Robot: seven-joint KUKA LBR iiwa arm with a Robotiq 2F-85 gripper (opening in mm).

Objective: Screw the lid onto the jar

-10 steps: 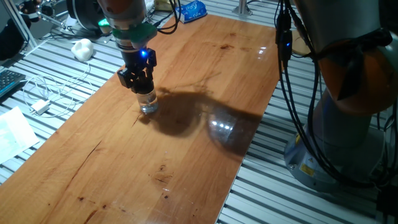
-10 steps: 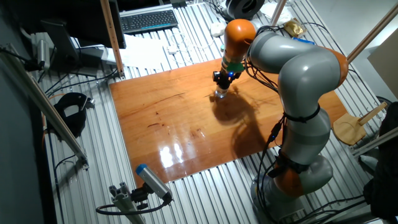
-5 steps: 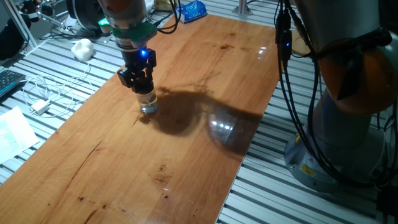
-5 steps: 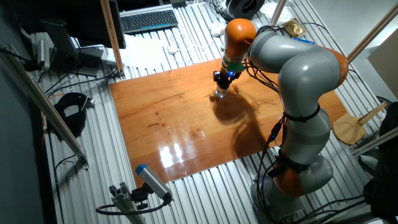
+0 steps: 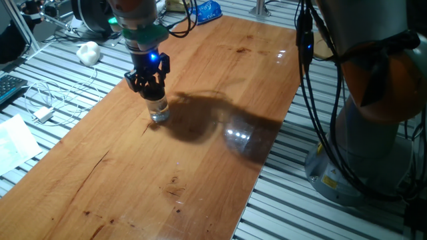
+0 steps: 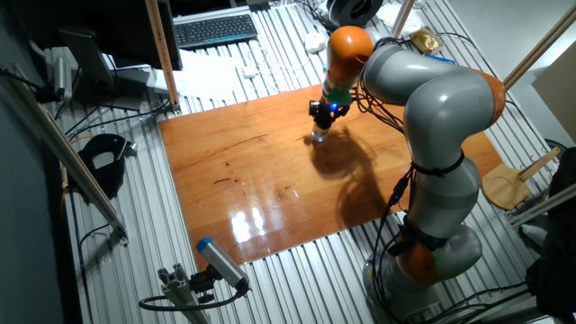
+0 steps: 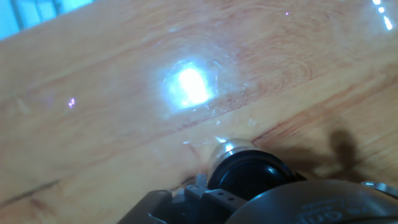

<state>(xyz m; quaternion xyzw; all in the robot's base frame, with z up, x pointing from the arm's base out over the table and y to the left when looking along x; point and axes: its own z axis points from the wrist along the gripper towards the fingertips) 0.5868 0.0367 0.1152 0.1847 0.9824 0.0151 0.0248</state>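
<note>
White lumpy object (image 5: pixel 87 52): upper left of one fixed view, on the slatted surface, off the worktop (image 5: pixel 200 153). Hand (image 5: pixel 153 89): left of centre, pointed down, fingers part open around the lid (image 7: pixel 249 176). Lid: dark and round, lower centre of the hand view, seated atop the jar (image 5: pixel 158 110). Jar: upright on the worktop directly under the hand, clear glass. Grey arm (image 6: pixel 432 117): right of the other fixed view.

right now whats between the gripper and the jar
Only the lid: it sits on top of the jar directly under the gripper, best seen in one fixed view. Whether the fingers grip it is unclear.
</note>
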